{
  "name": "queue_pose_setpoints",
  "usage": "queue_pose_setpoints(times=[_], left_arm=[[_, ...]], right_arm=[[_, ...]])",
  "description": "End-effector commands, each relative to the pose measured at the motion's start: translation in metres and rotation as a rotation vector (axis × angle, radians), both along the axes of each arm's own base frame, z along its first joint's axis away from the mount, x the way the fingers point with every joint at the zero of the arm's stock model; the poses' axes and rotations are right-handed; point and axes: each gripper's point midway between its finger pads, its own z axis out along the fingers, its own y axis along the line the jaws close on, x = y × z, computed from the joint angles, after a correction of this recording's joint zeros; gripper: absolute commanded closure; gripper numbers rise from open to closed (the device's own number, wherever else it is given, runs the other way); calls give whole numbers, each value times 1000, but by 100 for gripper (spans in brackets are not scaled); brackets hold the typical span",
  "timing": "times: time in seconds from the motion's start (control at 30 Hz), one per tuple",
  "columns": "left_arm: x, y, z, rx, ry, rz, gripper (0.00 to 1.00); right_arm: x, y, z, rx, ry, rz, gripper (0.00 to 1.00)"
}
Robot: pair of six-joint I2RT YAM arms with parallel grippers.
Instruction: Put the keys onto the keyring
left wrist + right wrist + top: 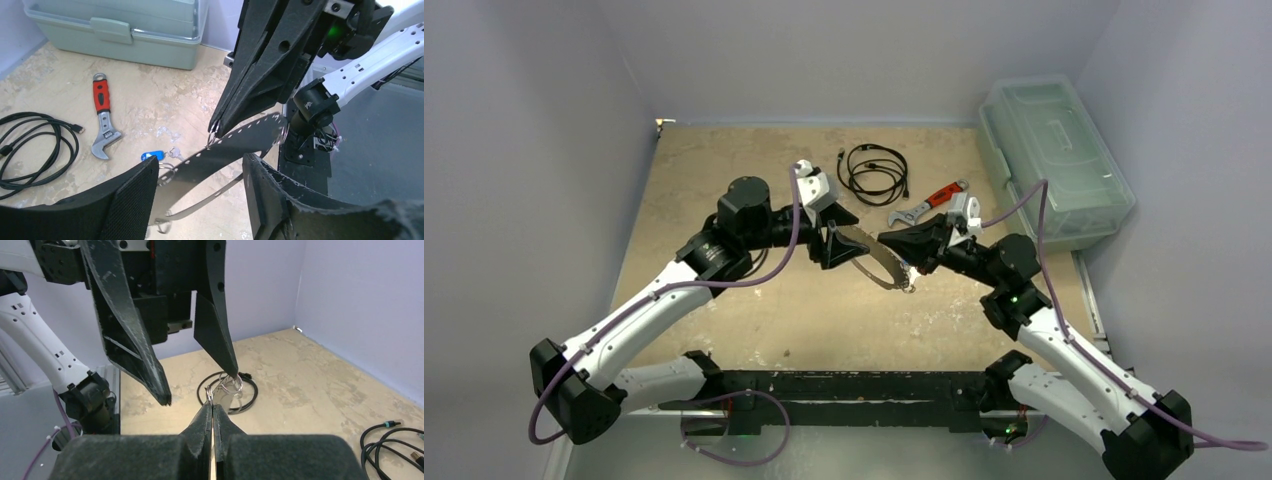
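Near one red-handled wrench [102, 100] lie two keys [152, 156], blue-headed and silver, on mottled tan tabletop [150, 100]. Right gripper [215, 131] clamps one thin silvery keyring [240, 137]; left gripper [200, 387] gapes.

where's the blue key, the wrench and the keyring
blue key [152, 156]: left wrist view, on its plastic head
wrench [101, 96]: left wrist view, on the red handle
keyring [235, 145]: left wrist view, on its perforated upper band

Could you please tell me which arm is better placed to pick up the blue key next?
Probably right, once the left gripper has taken the keyring. The left gripper is open, and the blue key lies far below on the table, on the right arm's side; the right gripper is shut on the keyring.
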Motion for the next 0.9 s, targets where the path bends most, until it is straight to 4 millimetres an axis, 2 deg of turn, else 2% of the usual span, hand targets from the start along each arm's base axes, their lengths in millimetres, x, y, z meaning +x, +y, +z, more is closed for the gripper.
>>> queue_pose_setpoints(times=[0.0, 0.17, 0.27, 0.37, 0.4, 0.87], left_arm=[[-4, 7, 36, -69, -106, 18, 38], [-6, 5, 34, -68, -106, -2, 56], [-8, 5, 35, -72, -108, -15, 63], [-13, 3, 32, -73, -91, -45, 64], [-14, 1, 37, -93, -108, -56, 64], [-29, -9, 38, -131, -74, -171, 64]], right_arm=[[-3, -7, 30, 100, -69, -29, 100], [-8, -9, 34, 129, -83, -23, 100], [-13, -12, 41, 166, -95, -15, 100], [-16, -13, 46, 205, -101, -2, 100], [-18, -12, 48, 213, -102, 10, 100], [-34, -8, 51, 291, -91, 121, 100]])
